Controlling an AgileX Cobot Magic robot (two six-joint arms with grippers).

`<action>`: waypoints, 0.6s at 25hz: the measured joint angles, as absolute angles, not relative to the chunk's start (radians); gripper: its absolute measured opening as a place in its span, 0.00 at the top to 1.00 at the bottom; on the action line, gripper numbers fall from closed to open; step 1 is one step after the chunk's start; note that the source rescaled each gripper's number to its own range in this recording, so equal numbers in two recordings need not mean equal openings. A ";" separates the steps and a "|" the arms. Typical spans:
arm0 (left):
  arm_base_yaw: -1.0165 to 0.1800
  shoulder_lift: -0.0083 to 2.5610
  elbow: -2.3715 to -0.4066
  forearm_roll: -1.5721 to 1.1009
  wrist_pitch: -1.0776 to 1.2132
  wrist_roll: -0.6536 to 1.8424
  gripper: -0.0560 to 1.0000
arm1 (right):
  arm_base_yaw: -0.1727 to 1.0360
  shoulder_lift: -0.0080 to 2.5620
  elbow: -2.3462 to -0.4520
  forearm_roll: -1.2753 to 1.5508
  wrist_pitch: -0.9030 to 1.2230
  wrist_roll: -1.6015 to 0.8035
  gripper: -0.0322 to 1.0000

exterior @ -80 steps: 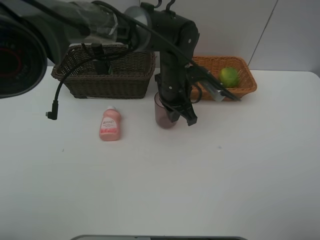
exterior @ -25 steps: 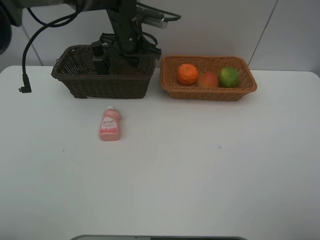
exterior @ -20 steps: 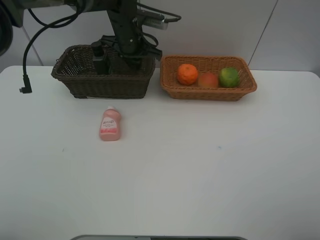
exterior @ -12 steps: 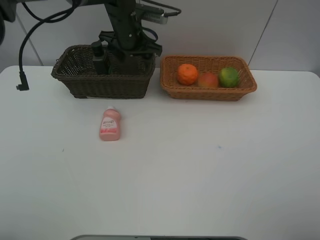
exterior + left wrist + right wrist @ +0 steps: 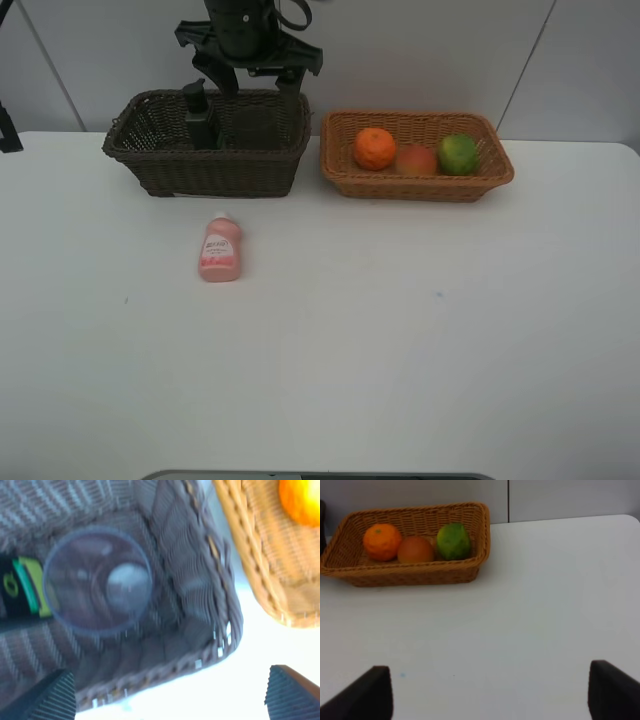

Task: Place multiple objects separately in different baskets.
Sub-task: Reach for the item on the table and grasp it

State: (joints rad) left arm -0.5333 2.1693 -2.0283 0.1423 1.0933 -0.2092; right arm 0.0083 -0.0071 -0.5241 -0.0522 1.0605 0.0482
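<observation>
Translucent mauve plastic cup (image 5: 97,582) stands upright inside dark brown deep wicker basket (image 5: 205,160), just beside dark green pump bottle (image 5: 199,117), mouth up; only left wrist view shows it clearly, blurred. Left tool (image 5: 250,72) hangs above that basket, jaws spread wide, nothing between them, cup released below. Household items seem sorted to brown basket, fruit to the other: orange round fruit (image 5: 375,148), red-yellow apple-like fruit (image 5: 416,159) & green round fruit (image 5: 459,154) sit side by side in shallow orange-tan wicker basket (image 5: 420,185), touching or nearly so. Small pink plastic bottle (image 5: 220,249) lies on its side on white surface (image 5: 400,330), in front of brown basket, apart from it; looks like the one item left to sort. Right tool (image 5: 490,690): only two dark fingertips at frame edge, well apart, nothing between, over bare surface. Left arm cut off at top of high view; cup not discernible there behind basket wall. Bottle label unreadable
</observation>
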 joint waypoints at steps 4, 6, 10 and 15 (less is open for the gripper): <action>-0.547 2.134 -1.973 0.165 1.151 -0.278 0.02 | 0.008 -0.007 -0.524 -0.052 1.061 0.048 0.38; -0.556 2.100 -1.917 0.170 1.148 -0.320 0.02 | 0.008 -0.007 -0.524 -0.052 1.061 0.048 0.38; -0.556 2.012 -1.755 0.158 1.110 -0.393 0.02 | 0.008 -0.007 -0.524 -0.052 1.061 0.048 0.38; -0.557 1.946 -1.566 0.158 1.097 -0.489 0.02 | 0.008 -0.007 -0.524 -0.052 1.061 0.048 0.38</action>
